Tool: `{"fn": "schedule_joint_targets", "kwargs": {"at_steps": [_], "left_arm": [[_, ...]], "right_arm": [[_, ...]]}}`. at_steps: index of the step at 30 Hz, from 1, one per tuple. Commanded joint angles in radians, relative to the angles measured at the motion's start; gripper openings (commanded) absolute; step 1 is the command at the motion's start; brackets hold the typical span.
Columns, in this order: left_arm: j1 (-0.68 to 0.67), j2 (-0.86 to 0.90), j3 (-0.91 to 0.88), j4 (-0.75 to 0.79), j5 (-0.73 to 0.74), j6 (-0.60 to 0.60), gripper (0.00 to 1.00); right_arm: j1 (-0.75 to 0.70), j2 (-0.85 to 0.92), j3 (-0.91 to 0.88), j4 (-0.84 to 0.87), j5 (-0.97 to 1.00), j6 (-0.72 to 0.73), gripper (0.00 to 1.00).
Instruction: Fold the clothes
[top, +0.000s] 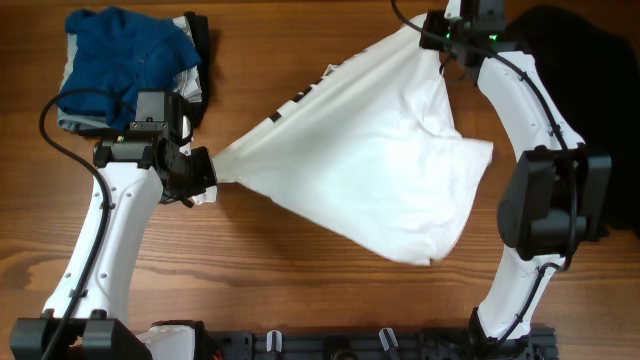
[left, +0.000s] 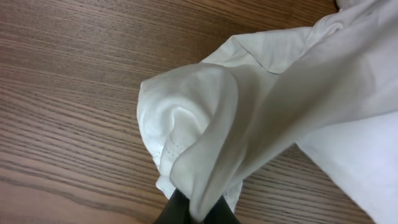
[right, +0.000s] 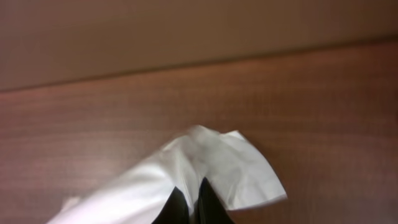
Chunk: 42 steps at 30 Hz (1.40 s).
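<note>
Across the middle of the overhead frame the white shirt (top: 390, 170) is stretched on a slant between the two arms, pulled to a tight point at centre left and to another at the top right, its body sagging in a loose, wrinkled sheet toward the lower middle of the wooden surface (top: 300, 290). At the left point the left fingers (left: 171, 213) are clamped on a bunched hem or sleeve end, with cloth spilling over them. At the top right the right fingers (right: 180, 208) are pinched together on a small flap of the same shirt. A strip of black lettering shows along the shirt's upper left edge. As I judge it, folding has barely begun: the shirt is only being spread, with no crease or flat layout visible. A crumpled blue garment (top: 125, 60) sits on a grey one in the upper left corner and a black garment (top: 580, 50) is heaped at the upper right; neither looks neatly folded, so most of the work remains.
</note>
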Motion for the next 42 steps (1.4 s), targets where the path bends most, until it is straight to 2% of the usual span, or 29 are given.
{"fn": "schedule_joint_targets", "kwargs": {"at_steps": [1,2,3,4,5,6,8,12,18,19,25,28,32,36,42], "left_arm": [[0.007,-0.017,0.013,0.003,-0.014,-0.022,0.04],[0.007,-0.017,0.013,0.004,-0.014,-0.022,0.04],[0.007,-0.017,0.013,0.006,-0.013,-0.022,0.04],[0.007,-0.017,0.013,0.009,-0.013,-0.023,0.04],[0.007,-0.017,0.013,0.010,-0.013,-0.023,0.04],[0.007,-0.017,0.013,0.010,-0.013,-0.023,0.04],[0.007,-0.017,0.013,0.010,-0.013,-0.022,0.04],[0.007,-0.017,0.013,0.010,-0.013,-0.022,0.04],[0.007,-0.017,0.013,0.019,-0.010,-0.022,0.04],[0.007,-0.017,0.013,0.027,-0.010,-0.023,0.04],[0.007,-0.017,0.013,0.040,-0.010,-0.083,0.04],[0.007,-0.017,0.013,0.045,-0.011,-0.105,0.04],[0.007,-0.017,0.013,0.055,-0.010,-0.105,0.04],[0.007,-0.017,0.013,0.056,-0.010,-0.105,0.04],[0.007,-0.017,0.013,0.056,-0.010,-0.105,0.04]], "right_arm": [[0.003,-0.001,0.032,0.045,0.004,-0.029,0.04],[0.002,-0.001,0.033,0.055,0.005,-0.031,0.05],[-0.001,-0.001,0.039,0.057,0.008,-0.032,0.11],[-0.004,-0.001,0.046,0.053,0.007,-0.037,0.28],[-0.005,-0.001,0.059,0.038,0.007,-0.046,0.40],[-0.005,-0.001,0.091,-0.008,0.008,-0.061,0.71],[-0.005,-0.007,0.145,-0.098,0.007,-0.064,1.00],[-0.005,-0.103,0.290,-0.476,-0.101,-0.064,1.00],[-0.005,-0.262,0.290,-0.853,-0.119,-0.019,1.00],[-0.005,-0.286,0.289,-0.935,-0.093,0.033,0.99],[0.016,-0.378,0.216,-1.165,-0.029,0.175,0.99],[0.051,-0.452,0.061,-1.177,-0.002,0.248,0.98],[0.105,-0.576,-0.236,-1.109,0.017,0.375,0.97],[0.175,-0.672,-0.503,-1.025,0.001,0.470,0.92],[0.262,-0.694,-0.825,-0.825,-0.008,0.573,0.86]]}}
